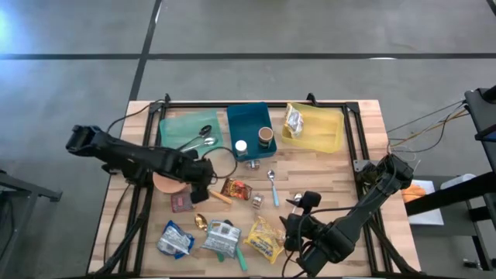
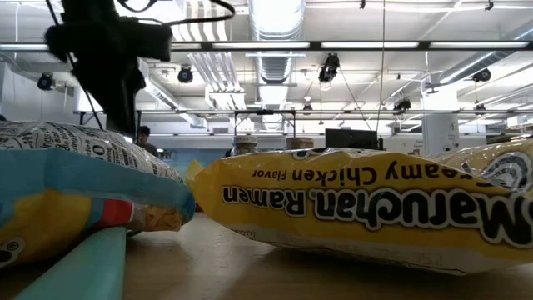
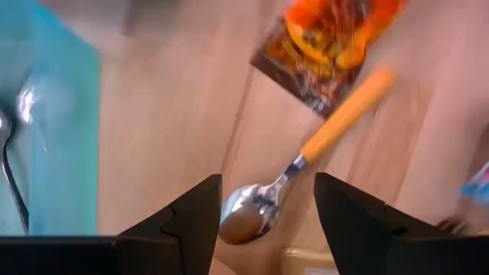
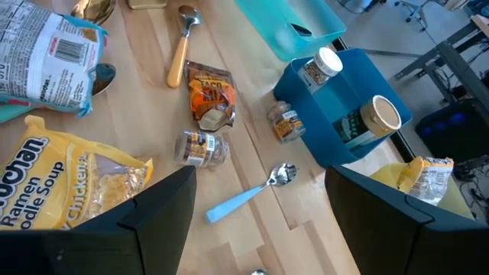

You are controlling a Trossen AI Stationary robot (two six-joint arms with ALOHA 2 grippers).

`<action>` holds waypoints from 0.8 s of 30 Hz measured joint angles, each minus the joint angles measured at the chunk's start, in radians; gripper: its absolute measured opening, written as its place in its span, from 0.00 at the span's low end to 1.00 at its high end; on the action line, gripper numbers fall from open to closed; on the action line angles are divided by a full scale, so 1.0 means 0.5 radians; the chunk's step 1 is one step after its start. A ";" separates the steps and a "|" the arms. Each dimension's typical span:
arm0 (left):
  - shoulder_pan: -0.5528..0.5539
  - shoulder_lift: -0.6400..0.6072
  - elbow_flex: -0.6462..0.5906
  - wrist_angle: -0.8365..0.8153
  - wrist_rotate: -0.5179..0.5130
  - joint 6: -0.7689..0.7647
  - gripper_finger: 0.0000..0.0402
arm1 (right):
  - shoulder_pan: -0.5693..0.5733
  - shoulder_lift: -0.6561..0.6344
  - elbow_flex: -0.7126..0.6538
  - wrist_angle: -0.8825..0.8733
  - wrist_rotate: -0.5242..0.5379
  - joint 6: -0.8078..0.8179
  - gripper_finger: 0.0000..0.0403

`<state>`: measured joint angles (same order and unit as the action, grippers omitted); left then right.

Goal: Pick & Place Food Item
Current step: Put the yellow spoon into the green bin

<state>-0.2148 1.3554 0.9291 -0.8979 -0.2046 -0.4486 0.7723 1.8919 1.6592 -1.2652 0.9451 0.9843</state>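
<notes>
Left tool low over orange-handled spoon, fingers apart, gripping nothing; right tool hovering, spread.

Between our left gripper's spread fingers lies the orange-handled spoon; bare wood flanks it.

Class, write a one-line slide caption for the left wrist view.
Open left gripper hovers over an orange-handled spoon lying beside an orange snack packet on the wooden table.

Two dark, jointed arms trail black cables; each pincer's fingers look matte black.
</notes>
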 joint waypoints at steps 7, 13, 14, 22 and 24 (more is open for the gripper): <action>-0.035 0.295 0.000 -0.006 0.065 0.559 0.41 | 0.000 0.000 0.000 0.017 -0.002 -0.003 0.72; -0.033 0.479 0.000 0.055 0.065 0.722 0.32 | 0.000 0.000 0.000 0.038 -0.007 -0.038 0.72; -0.032 0.497 0.000 0.071 0.065 0.747 0.31 | 0.000 0.000 0.000 0.040 -0.007 -0.039 0.72; -0.032 0.583 -0.001 0.162 0.064 0.925 0.31 | 0.000 0.000 0.000 0.045 -0.007 -0.038 0.72; -0.032 0.583 -0.002 0.176 0.064 0.937 0.31 | 0.000 0.000 0.000 0.047 -0.008 -0.039 0.72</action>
<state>-0.2306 1.6470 0.9283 -0.8098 -0.1724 0.0198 0.7723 1.8919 1.6592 -1.2419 0.9413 0.9650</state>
